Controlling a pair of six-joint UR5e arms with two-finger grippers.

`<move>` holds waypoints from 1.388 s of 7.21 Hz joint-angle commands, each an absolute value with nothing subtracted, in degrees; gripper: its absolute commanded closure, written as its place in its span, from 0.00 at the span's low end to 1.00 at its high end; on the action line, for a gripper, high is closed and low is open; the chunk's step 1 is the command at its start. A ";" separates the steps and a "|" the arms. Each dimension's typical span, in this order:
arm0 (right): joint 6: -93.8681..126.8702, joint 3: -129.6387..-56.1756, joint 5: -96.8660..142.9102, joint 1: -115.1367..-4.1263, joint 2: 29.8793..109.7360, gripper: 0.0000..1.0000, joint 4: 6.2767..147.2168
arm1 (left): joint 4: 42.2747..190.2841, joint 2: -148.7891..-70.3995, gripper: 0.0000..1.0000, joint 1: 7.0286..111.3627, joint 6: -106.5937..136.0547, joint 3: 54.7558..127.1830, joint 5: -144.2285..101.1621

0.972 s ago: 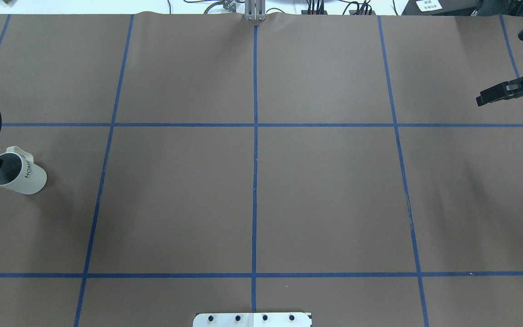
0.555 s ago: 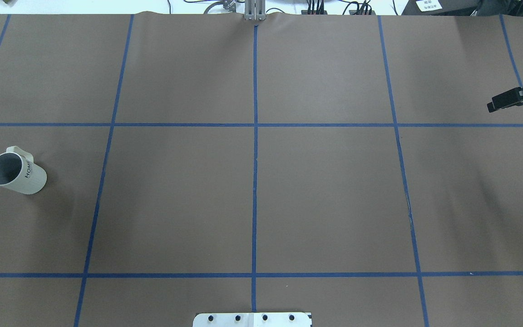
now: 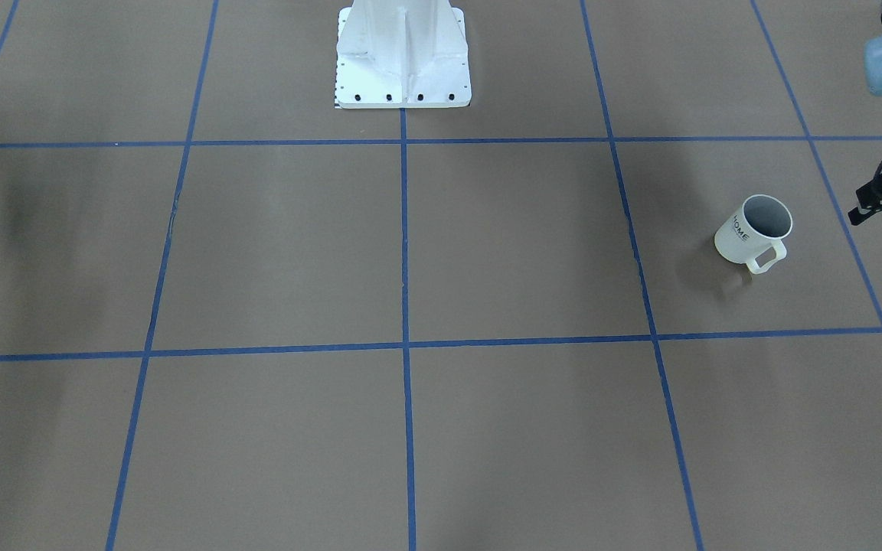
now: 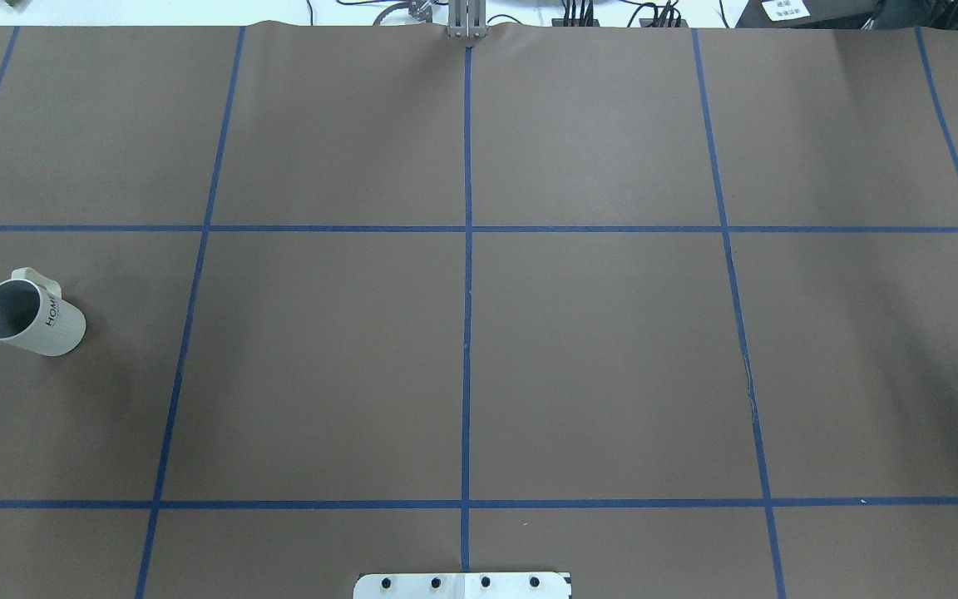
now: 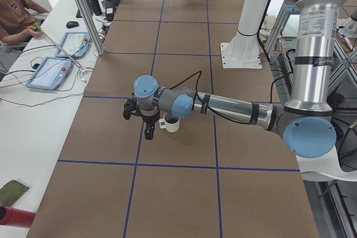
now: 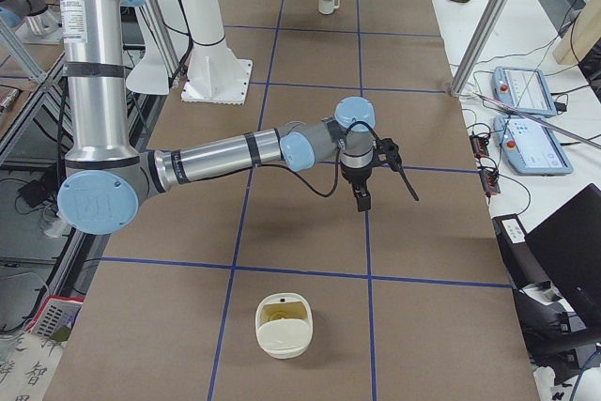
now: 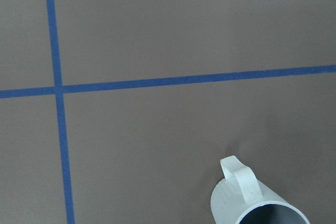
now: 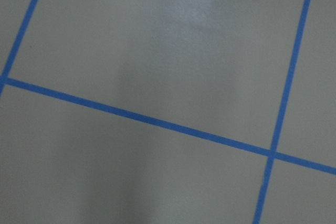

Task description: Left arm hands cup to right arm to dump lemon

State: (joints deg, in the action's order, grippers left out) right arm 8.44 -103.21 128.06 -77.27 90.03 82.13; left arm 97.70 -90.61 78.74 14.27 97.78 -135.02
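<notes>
— Hands: holding anything?
— Nothing. Your left hand [image 5: 148, 132] hangs near the cup [image 3: 753, 229], the right hand [image 6: 362, 199] well apart. Both are fully open.
— Which step?
— Cup stands at left, seemingly empty. The lemon [image 6: 279, 309] seems to lie in the white bowl [image 6: 284, 343], far right. Dumping looks done; next, draw both hands clear.

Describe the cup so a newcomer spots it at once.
On the brown, blue-taped table, go to the end on the robot's left. The cup stands there: white, loop handle, "HOME" on its side. It looks empty, unlike the white container at the opposite end, holding something yellowish.
</notes>
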 commanded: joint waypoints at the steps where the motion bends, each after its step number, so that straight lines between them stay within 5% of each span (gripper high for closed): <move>1: 3.78 -103.27 130.58 -80.76 93.59 0.00 83.67 | 97.82 -90.79 0.00 80.59 12.92 96.07 -134.91; 10: 4.92 -103.44 132.28 -82.09 97.38 0.00 83.06 | 95.04 -91.14 0.00 83.04 3.64 96.50 -135.09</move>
